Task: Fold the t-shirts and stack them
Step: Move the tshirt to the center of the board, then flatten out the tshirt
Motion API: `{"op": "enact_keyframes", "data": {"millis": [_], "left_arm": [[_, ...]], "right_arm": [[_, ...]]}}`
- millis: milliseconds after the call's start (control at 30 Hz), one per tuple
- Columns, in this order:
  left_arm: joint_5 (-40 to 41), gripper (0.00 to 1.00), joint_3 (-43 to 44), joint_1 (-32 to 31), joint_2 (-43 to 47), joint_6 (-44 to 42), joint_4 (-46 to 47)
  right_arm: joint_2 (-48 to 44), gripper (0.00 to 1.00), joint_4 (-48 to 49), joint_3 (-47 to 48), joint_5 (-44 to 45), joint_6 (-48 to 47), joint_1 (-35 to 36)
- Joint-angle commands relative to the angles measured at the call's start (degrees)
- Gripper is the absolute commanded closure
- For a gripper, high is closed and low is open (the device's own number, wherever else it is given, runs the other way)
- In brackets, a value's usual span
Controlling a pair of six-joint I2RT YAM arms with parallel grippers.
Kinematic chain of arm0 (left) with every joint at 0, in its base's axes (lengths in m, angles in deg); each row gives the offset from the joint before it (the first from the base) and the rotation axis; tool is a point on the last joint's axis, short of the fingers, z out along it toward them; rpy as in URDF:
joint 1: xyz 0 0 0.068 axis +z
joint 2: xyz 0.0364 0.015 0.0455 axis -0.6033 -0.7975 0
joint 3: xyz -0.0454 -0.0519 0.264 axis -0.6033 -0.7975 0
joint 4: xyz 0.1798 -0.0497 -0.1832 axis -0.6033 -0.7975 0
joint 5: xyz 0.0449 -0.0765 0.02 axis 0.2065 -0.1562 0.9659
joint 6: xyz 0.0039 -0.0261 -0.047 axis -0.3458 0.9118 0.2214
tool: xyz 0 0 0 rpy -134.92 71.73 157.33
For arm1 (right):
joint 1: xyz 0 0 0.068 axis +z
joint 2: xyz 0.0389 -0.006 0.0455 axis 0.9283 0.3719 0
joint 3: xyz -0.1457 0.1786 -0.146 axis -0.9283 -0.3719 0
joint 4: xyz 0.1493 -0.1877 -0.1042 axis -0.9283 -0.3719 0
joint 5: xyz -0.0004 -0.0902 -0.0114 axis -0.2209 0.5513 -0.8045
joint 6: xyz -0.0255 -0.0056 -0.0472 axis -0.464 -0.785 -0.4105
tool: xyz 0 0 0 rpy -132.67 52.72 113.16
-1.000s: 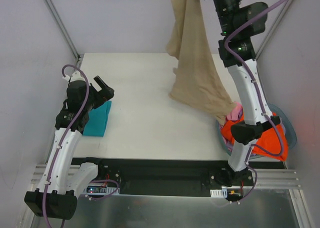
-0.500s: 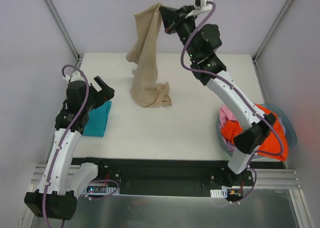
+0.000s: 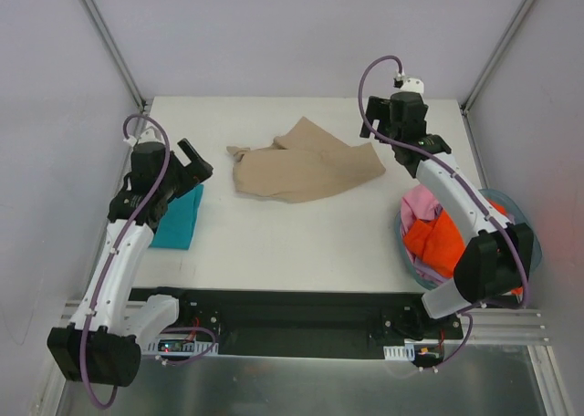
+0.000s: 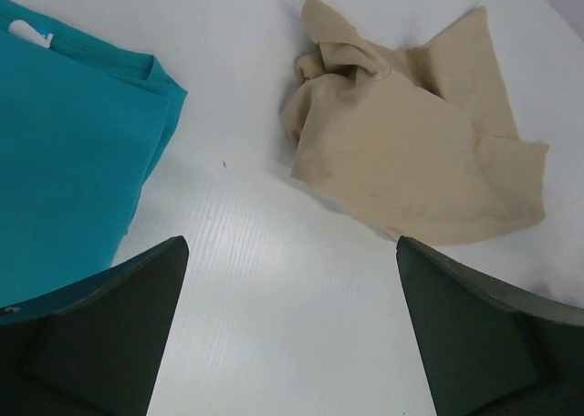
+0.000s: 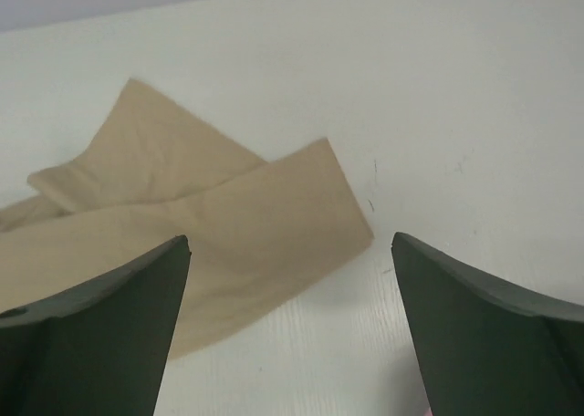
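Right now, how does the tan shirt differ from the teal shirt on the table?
The tan shirt lies rumpled and unfolded mid-table; the teal shirt is folded flat at the left edge. The tan shirt covers more area than the teal shirt. Both rest on the white table.

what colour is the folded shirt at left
Teal; the folded cloth shirt shows best in left wrist view.

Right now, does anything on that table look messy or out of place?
Yes: the tan t-shirt lies rumpled in the middle of the table, its left end bunched into wrinkles, neither flat nor folded. The teal t-shirt nearby is neatly folded.
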Motion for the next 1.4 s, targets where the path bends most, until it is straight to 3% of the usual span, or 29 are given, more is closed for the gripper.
{"op": "enact_keyframes", "data": {"millis": [0, 133, 267, 467, 633, 767, 1033, 1167, 1300, 1367], "left_arm": [[-2.8, 0.01, 3.6, 0.0, -6.3, 1.7, 1.3], [-4.2, 0.01, 6.9, 0.0, -15.5, 0.9, 2.0], [-3.5, 0.01, 14.8, 0.1, -25.7, -1.0, 2.2], [-6.1, 0.01, 27.5, 1.4, -42.3, -0.6, 2.2], [-11.8, 0.12, 37.7, 1.7, -55.4, -0.6, 2.1], [-15.8, 0.19, 41.9, 1.9, -62.0, -0.2, 2.1], [-21.3, 0.27, 41.4, 1.9, -68.7, 2.5, 2.2], [-24.3, 0.4, 42.7, 1.7, -71.3, 3.2, 2.2], [-24.1, 0.9, 43.0, 1.8, -71.7, 3.3, 2.2], [-23.5, 1.0, 42.7, 1.7, -70.9, 3.3, 2.2]], "right_arm": [[-6.8, 0.03, -3.8, 2.6, -3.4, -0.6, 1.2], [-7.8, 0.03, -1.5, 2.0, -7.0, -2.6, 1.2], [-3.1, 0.03, -3.3, 5.6, -10.3, -5.7, 1.1], [13.3, 0.03, -8.1, 21.0, -14.3, -6.1, 1.3], [28.0, 0.03, -12.8, 31.7, -13.5, -5.9, 1.3], [34.2, 0.03, -13.6, 35.2, -10.2, -6.3, 1.2], [36.7, 0.03, -17.0, 32.6, -4.0, -3.1, -1.7], [36.9, 0.03, -17.0, 30.9, -5.0, -2.1, -3.3], [38.0, 0.03, -17.4, 30.5, -5.4, -1.7, -4.1], [39.1, 0.02, -17.4, 31.3, -6.1, -0.7, -4.8]]}}
